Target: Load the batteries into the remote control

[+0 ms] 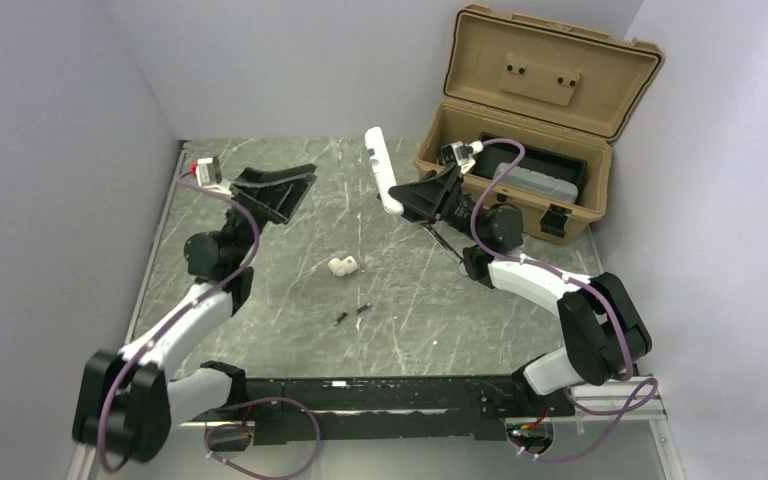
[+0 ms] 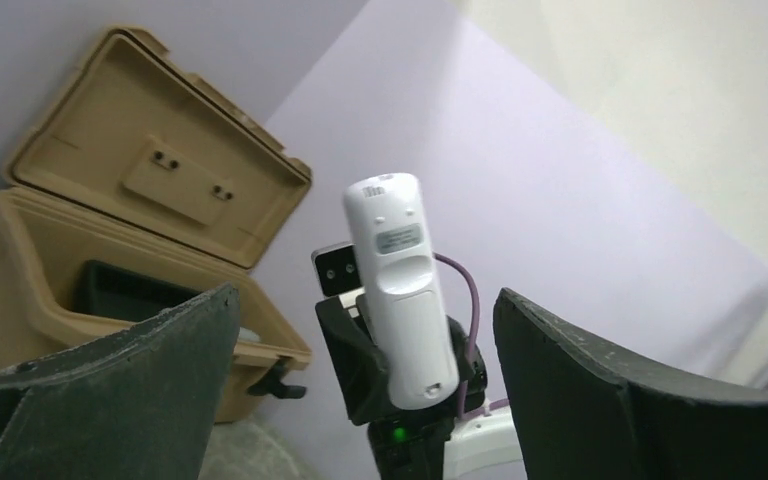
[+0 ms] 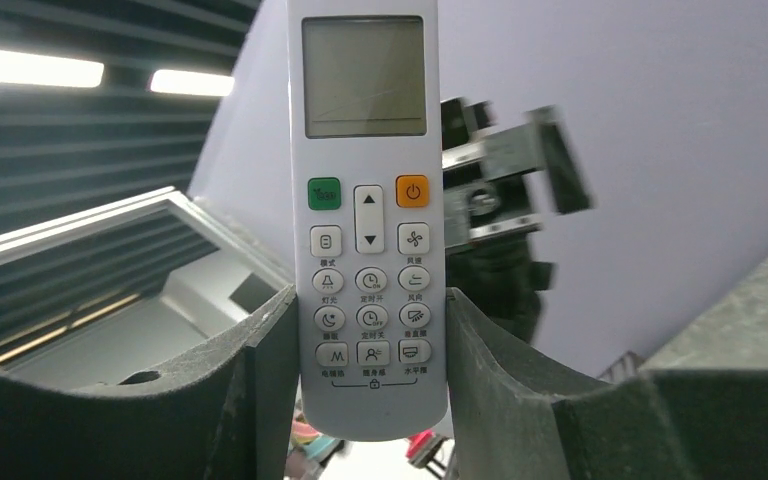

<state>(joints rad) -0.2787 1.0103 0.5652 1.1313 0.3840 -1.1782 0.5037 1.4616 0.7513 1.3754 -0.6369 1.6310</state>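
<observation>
My right gripper (image 1: 422, 196) is shut on the lower end of the white remote control (image 1: 381, 168) and holds it upright above the table. The right wrist view shows its button face (image 3: 365, 200) clamped between the fingers (image 3: 260, 350). My left gripper (image 1: 298, 190) hangs open to the left of the remote control, apart from it, with nothing between its fingers. From the left wrist, the remote control (image 2: 400, 290) shows its plain back with a label. Two small dark batteries (image 1: 351, 313) lie on the table in front of both grippers.
An open tan toolbox (image 1: 535, 120) stands at the back right, just behind my right gripper. A stubby white pipe fitting (image 1: 342, 266) lies mid-table, a little beyond the batteries. Grey walls close in the left and back sides.
</observation>
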